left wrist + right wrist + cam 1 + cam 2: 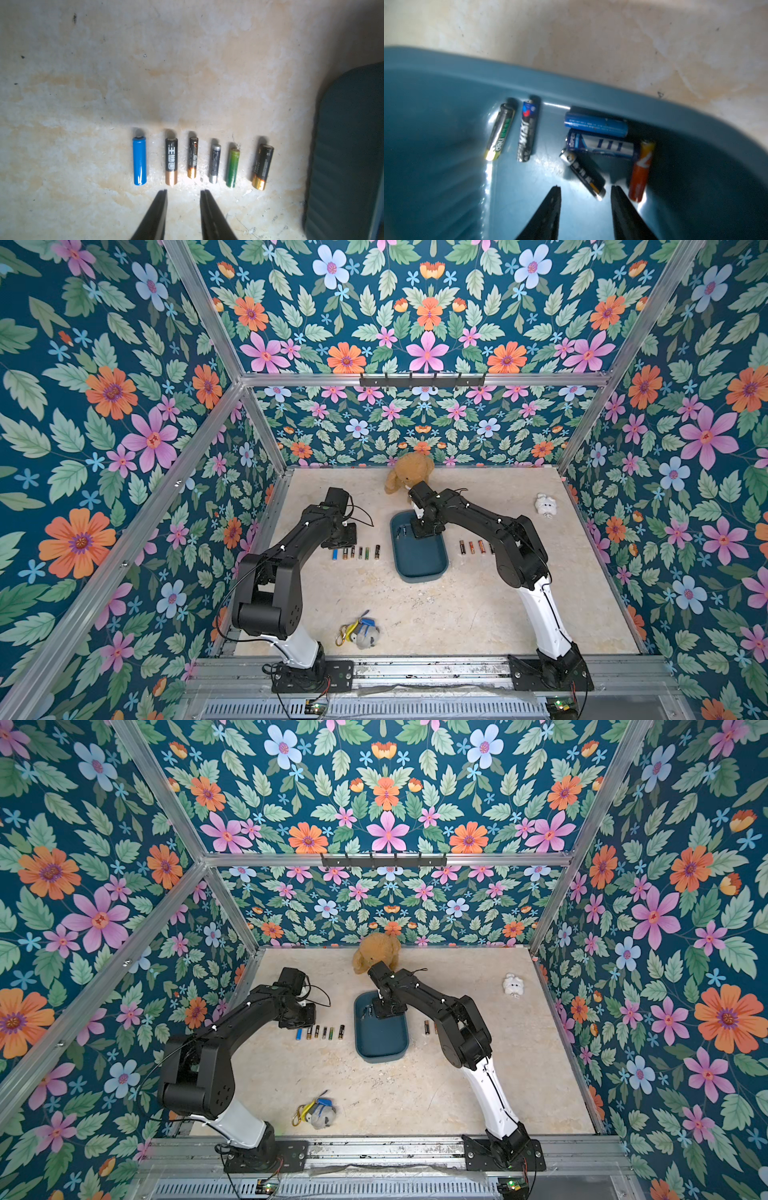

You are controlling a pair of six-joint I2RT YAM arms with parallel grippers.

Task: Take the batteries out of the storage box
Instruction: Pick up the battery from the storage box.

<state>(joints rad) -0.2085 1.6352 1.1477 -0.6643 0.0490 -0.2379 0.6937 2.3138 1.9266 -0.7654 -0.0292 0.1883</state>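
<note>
Overhead, in both top views, batteries (377,551) line the desk (457,614) either side of the storage box (422,562). Left wrist: left pincer (184,190) narrow, empty, beside the box. Right wrist: right pincer (586,187) half-open, empty, inside the box; best straddle the black cell (584,175) crosswise, avoiding neighbours.

The box (419,560), a shallow teal tray with rounded corners, sits mid-worktop (436,614). Six batteries (596,124) lie loose in its far left corner: two blue, one red-orange, three dark. Just left of the box, the left row (171,161) holds six more lying parallel, the blue one outermost. The shorter right row (471,547) is partly hidden.
</note>
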